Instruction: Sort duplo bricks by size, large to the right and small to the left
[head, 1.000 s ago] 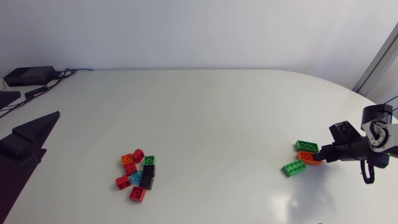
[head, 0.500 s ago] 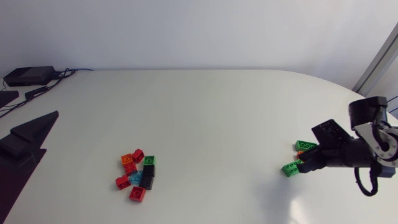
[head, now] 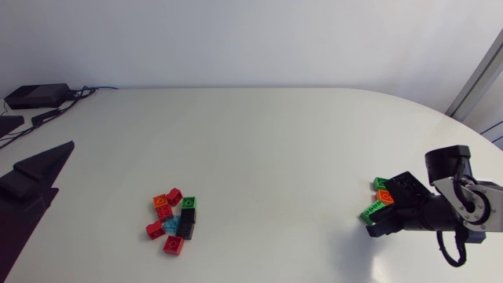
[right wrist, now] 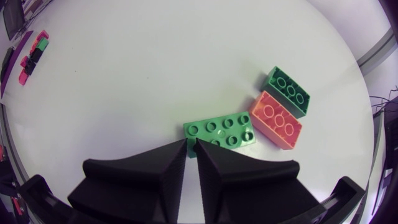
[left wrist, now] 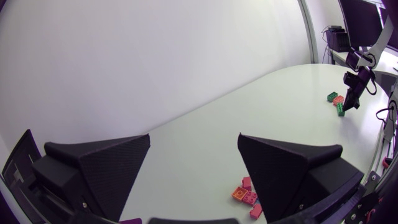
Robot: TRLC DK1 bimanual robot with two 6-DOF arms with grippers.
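White table (head: 259, 141) carried a light green brick (right wrist: 219, 132) near its right edge, long axis crosswise ahead of the right gripper (right wrist: 191, 148). Its fingers were nearly closed, empty. Left gripper (left wrist: 194, 138) gaped wide.

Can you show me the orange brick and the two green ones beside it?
orange brick (right wrist: 275, 120): right wrist view, middle of its studded top.
dark green brick (right wrist: 287, 91): right wrist view, middle of its studded top.
light green brick (right wrist: 219, 132): right wrist view, middle of its studded top.
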